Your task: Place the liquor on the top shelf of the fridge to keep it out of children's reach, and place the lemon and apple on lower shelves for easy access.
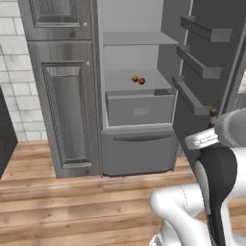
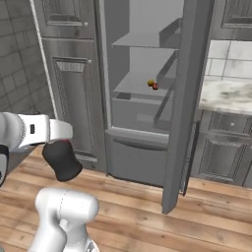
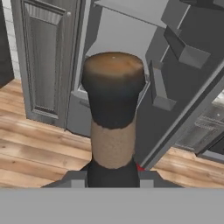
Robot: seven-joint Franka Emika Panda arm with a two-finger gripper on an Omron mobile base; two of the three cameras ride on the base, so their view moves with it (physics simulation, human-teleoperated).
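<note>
While the lemon [image 1: 135, 79] and apple [image 1: 141, 81] sit on a lower fridge [image 1: 111, 57] shelf (touching), the gripper [image 3: 113, 177] — clamped on the bottle [image 3: 113, 113] — holds it outside, top shelf [image 1: 139, 38] bare.

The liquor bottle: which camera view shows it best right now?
The hand view: the liquor stands close up, stopper and neck rising from the shut hand. The left base view shows its stopper behind the arm. The right base view shows its dark body.
</note>
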